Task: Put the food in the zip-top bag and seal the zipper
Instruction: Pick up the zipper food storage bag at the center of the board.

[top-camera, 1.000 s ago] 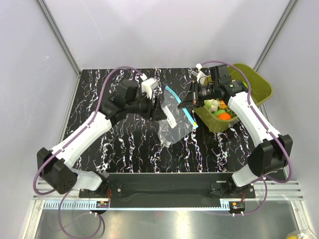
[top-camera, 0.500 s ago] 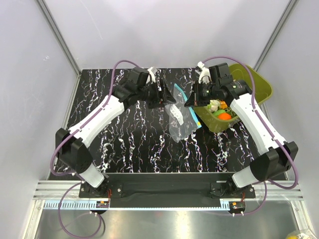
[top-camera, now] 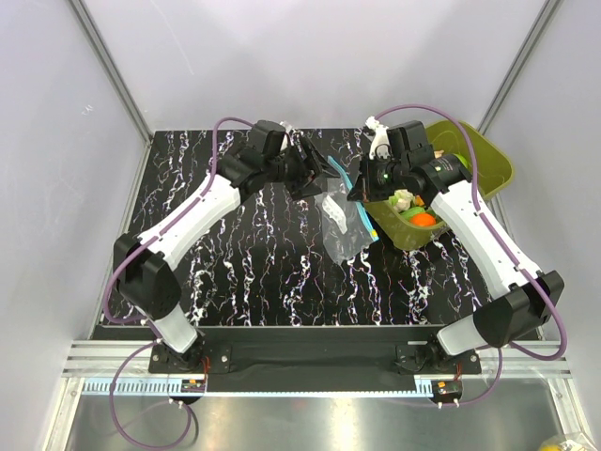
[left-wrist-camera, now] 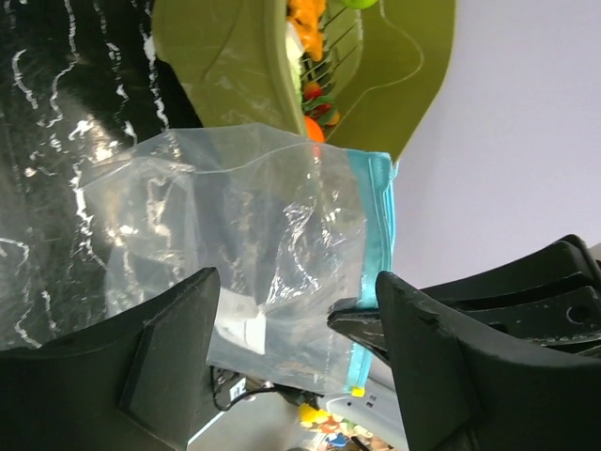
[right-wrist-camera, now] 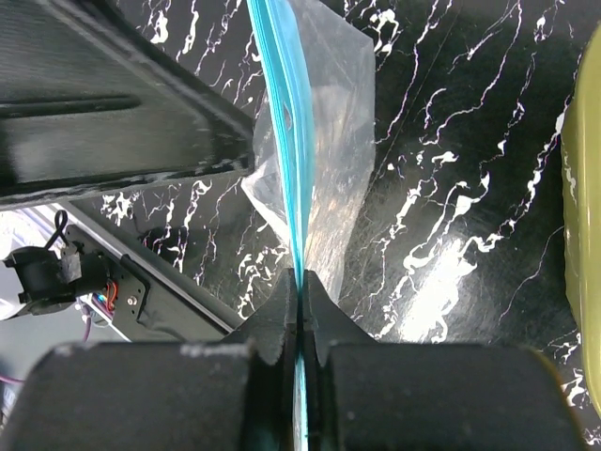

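1 unreadable label (left-wrist-camera: pixel 241 330) on zip-top bag (top-camera: pixel 346 228); right tool (right-wrist-camera: pixel 299 280) clamps zipper (right-wrist-camera: pixel 285 141); left tool (left-wrist-camera: pixel 293 287) wide.

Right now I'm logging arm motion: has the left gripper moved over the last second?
Yes. The left gripper has gone toward the table's far edge and nearer the olive tub.

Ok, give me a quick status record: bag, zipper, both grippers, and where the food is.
bag: clear, crumpled, held up over the table by its mouth edge; no food visible inside
zipper: blue strip along the mouth; cannot tell if sealed
right gripper: shut on the zipper
left gripper: open, jaws either side of the bag, not gripping
food: in the green tub, to the right of the bag
progress: nothing bagged yet
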